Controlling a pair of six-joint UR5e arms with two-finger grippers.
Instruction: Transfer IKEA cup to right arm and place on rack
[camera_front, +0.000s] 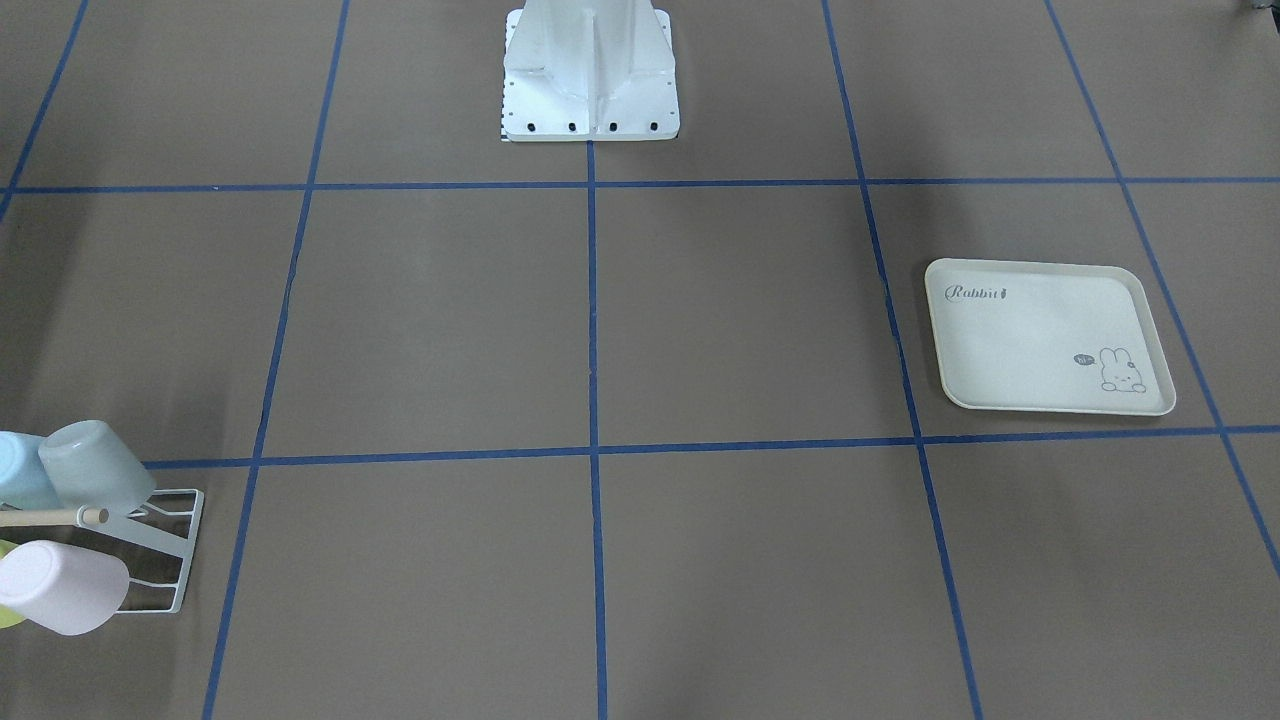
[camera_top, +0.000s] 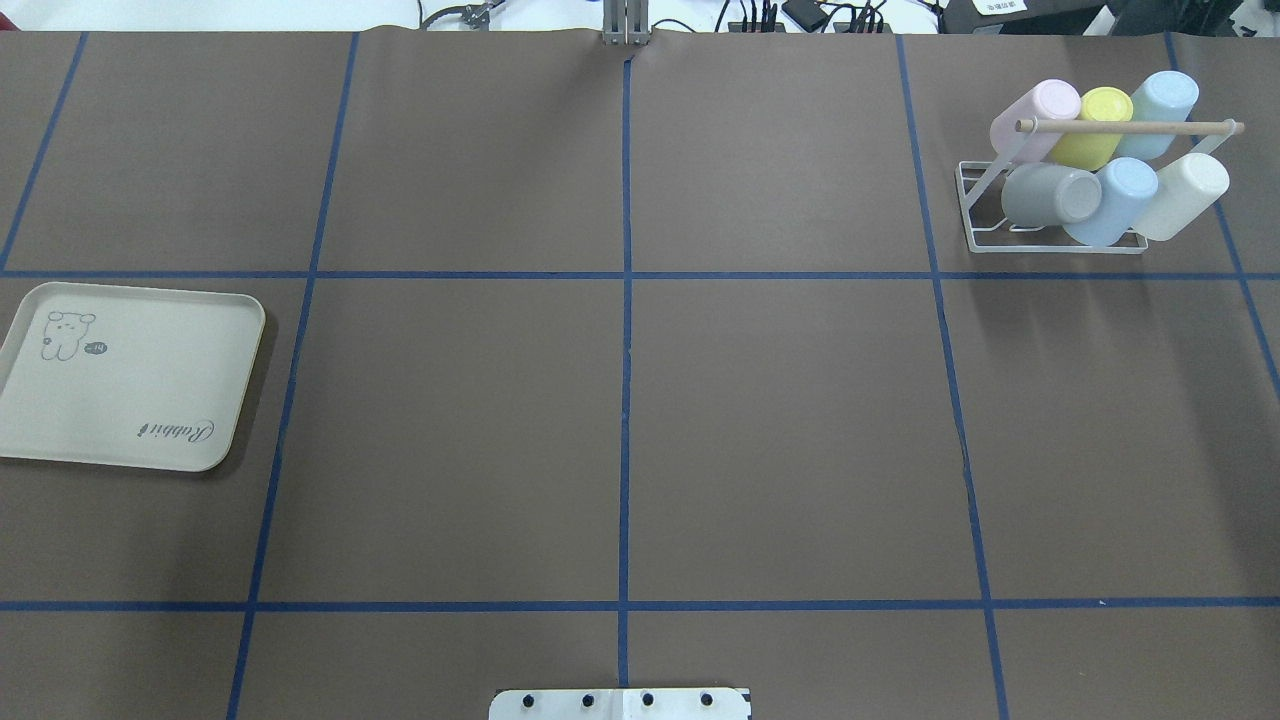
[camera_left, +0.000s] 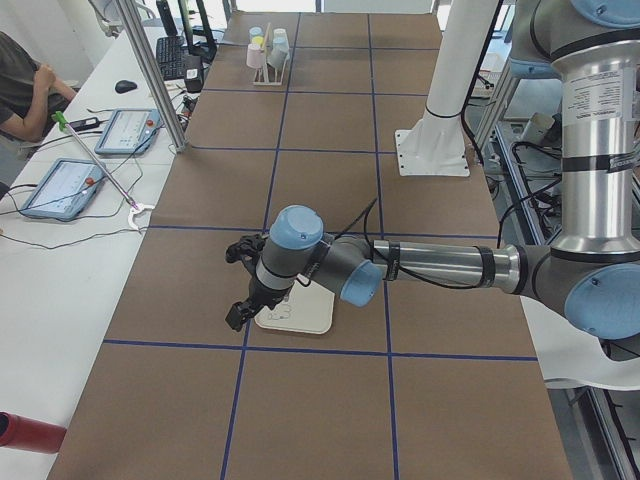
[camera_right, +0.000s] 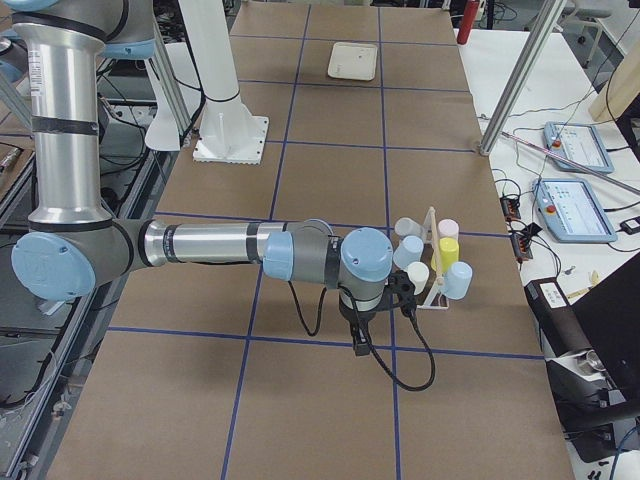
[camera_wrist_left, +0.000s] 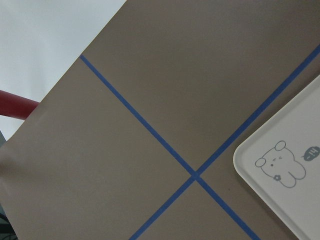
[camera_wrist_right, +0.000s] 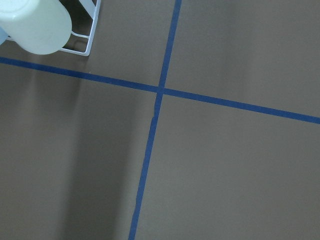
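On the brown table (camera_top: 780, 430), the rack (camera_top: 1130, 127) holds six pastel cups (camera_top: 1110, 200).

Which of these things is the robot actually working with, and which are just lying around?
For the job: rack, the six cups on it, left gripper, right gripper.
Just there: rabbit tray, red cylinder, two tablets, a seated person.

Left arm (camera_left: 440, 265) outstretched level, right arm (camera_right: 200, 243) likewise
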